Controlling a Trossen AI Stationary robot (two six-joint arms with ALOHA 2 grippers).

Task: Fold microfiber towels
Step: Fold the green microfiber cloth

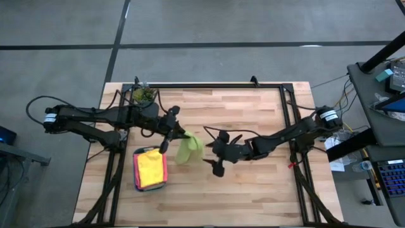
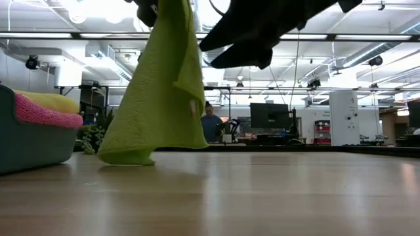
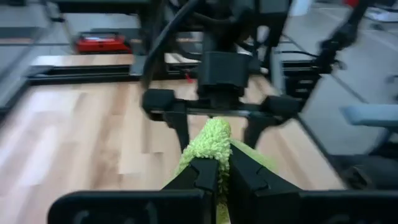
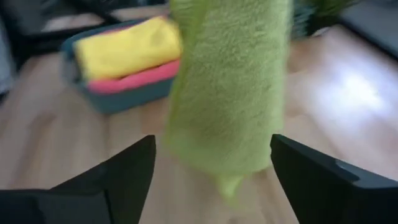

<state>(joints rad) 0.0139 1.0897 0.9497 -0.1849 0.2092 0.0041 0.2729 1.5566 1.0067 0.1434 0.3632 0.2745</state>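
The lime green towel [image 1: 188, 149] hangs at table centre, long axis vertical, its low end brushing the wood, pinched at its top by the left gripper [image 1: 178, 134]. At three o'clock, the right gripper [image 1: 215, 154] stands spread.

Lime green towel [image 1: 189, 148], yellow towel [image 1: 149, 167] over pink towel [image 4: 134, 78], teal tray [image 2: 26, 141].

L gripper [image 3: 217, 177] fingers pinched on lime towel [image 3: 211, 140], towel bunched just past tips. R gripper [image 3: 217, 115] straight ahead, jaws wide, either side of towel, above table [image 3: 81, 130].
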